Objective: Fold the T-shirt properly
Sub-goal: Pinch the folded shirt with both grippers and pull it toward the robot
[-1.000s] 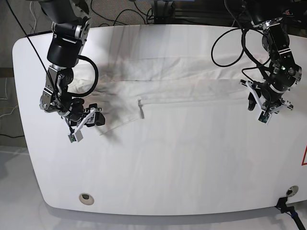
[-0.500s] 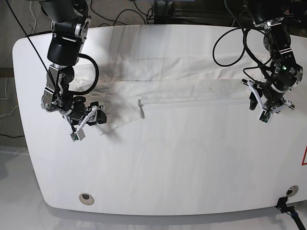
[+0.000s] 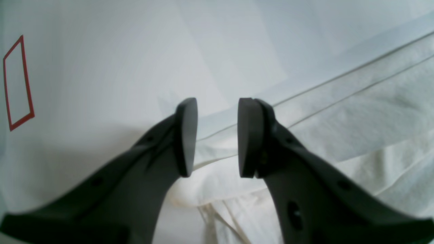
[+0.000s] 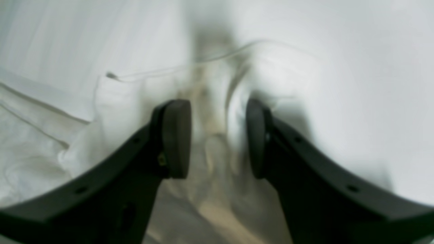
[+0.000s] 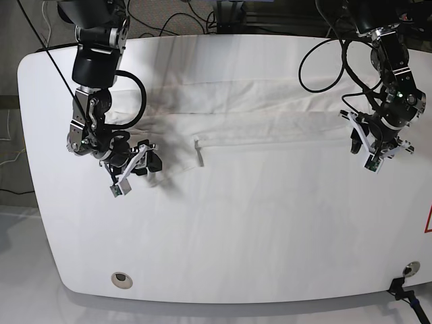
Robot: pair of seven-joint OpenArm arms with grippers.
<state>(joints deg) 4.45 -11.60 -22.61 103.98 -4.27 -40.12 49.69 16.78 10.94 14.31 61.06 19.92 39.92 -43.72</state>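
Fingers parted and empty, the left gripper and right gripper should pinch the T-shirt edges evenly at frame's sides.

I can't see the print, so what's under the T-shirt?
Only the white table shows around the T-shirt. The folded cloth covers everything beneath, and no print is visible.

smooth white tabletop fills the base view, rounded corners showing at the near side. a small round metal fitting sits near the front edge, well below the gripper on that side. a red outlined rectangle is down and to the right of the left fingers. dark cables trail behind the far edge.
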